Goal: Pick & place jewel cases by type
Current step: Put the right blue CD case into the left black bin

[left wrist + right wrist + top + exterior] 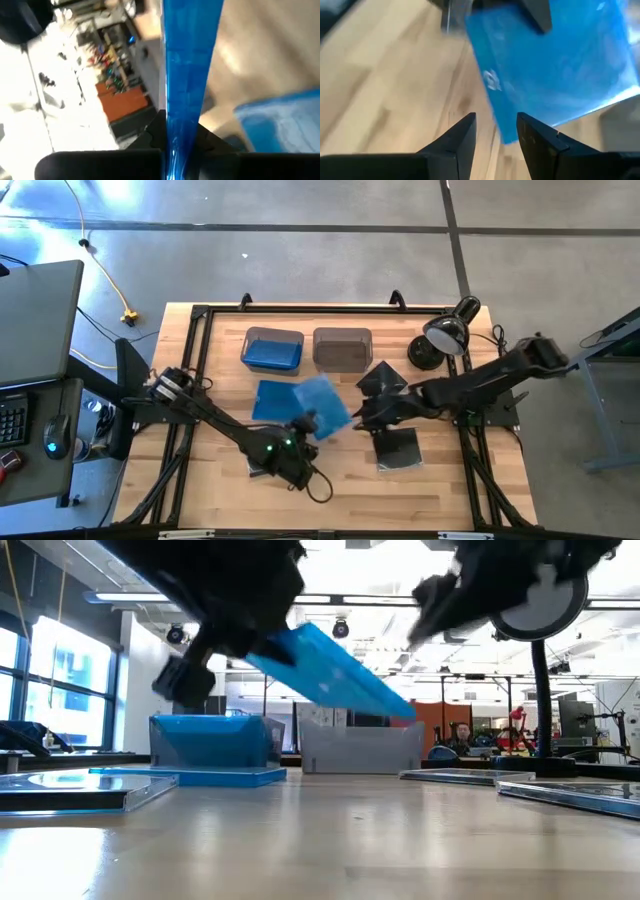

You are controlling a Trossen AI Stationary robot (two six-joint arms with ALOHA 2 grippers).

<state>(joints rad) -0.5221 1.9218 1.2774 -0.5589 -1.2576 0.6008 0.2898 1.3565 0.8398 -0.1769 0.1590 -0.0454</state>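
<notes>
Left end effector (305,423) clamping blue jewel case (325,405), tilted, airborne

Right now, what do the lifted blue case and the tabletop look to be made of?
Blue jewel case: likely translucent plastic, glossy; light shows through its tilted face. It is pinched by the left tool.
Table: pale wood planks, matte, visible grain and seams.

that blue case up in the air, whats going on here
The left gripper is shut on a blue jewel case, holding it tilted above the table. The right gripper stands open right next to it, holding nothing. Another blue case lies flat on the table, with dark cases nearby. Of the two bins at the back, the left bin already holds something blue.
</notes>
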